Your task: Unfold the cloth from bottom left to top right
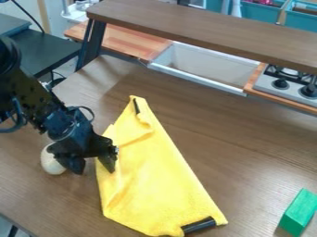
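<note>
The claw (93, 168) is opened, its fingers parted and nothing gripped. The folded yellow cloth (151, 180) is spread beside it, the near edge overlapped by one finger. A pale rounded object (51, 161) is seen just past its other side; a green block (300, 211) is placed well apart.

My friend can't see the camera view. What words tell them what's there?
A folded yellow cloth lies on a brown table, with a black end effector at its left edge. A green block sits at lower right.
</note>
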Controlling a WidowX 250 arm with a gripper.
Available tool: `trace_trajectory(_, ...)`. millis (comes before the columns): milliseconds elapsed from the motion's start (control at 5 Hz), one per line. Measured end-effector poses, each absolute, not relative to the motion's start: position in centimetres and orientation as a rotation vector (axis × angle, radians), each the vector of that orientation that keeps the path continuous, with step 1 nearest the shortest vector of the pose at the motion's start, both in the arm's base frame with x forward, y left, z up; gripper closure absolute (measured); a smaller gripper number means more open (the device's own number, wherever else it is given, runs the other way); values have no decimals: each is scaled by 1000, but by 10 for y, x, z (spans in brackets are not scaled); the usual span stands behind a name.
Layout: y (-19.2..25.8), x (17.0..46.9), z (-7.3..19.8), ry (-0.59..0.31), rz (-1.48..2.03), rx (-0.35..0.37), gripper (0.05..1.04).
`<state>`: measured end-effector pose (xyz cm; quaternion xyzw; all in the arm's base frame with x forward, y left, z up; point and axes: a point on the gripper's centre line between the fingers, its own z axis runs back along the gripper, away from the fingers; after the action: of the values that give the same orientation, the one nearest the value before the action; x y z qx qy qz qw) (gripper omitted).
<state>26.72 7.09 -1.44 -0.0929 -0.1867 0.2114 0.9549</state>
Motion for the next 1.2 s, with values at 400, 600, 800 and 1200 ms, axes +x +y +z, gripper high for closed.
trace_trajectory(400,70,269,-14,-388,406,-190,714)
trace_trajectory(600,67,267,-14,-373,400,-205,931)
trace_trajectory(800,64,269,-5,-378,398,-233,1028)
trace_trajectory(1200,47,290,27,-362,485,-330,1035)
